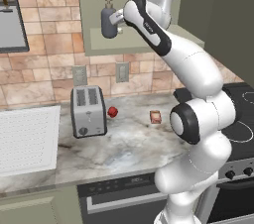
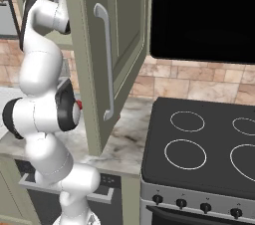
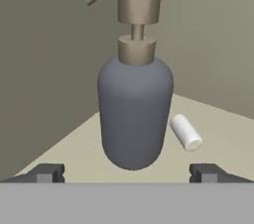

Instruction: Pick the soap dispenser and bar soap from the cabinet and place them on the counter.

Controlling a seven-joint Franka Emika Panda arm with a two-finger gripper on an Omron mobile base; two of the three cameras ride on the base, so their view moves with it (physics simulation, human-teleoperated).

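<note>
I have the arm reaching up into the open cabinet, and the gripper sits right in front of the soap dispenser. On the hand view its 2 dark fingertips stand wide apart, 1 on each side of the bottle's base, with clear gaps to the bottle, so the tool is released and grips nothing. The dispenser stands upright on the cabinet floor, spout pointing left in that view. The bar soap, a small white cylinder, lies on its side just beside the bottle, to its right and a little farther back.

From the left base view I see the soap dispenser at the left part of the cabinet opening, with the arm's wrist just to its right.

Another small item lies on the counter, right of the toaster, with a small red ball between them, near the toaster. The stovetop is at the right end of the counter.

In the right base view the cabinet door hangs open toward me, its long bar handle facing the camera, and it hides the gripper.
</note>
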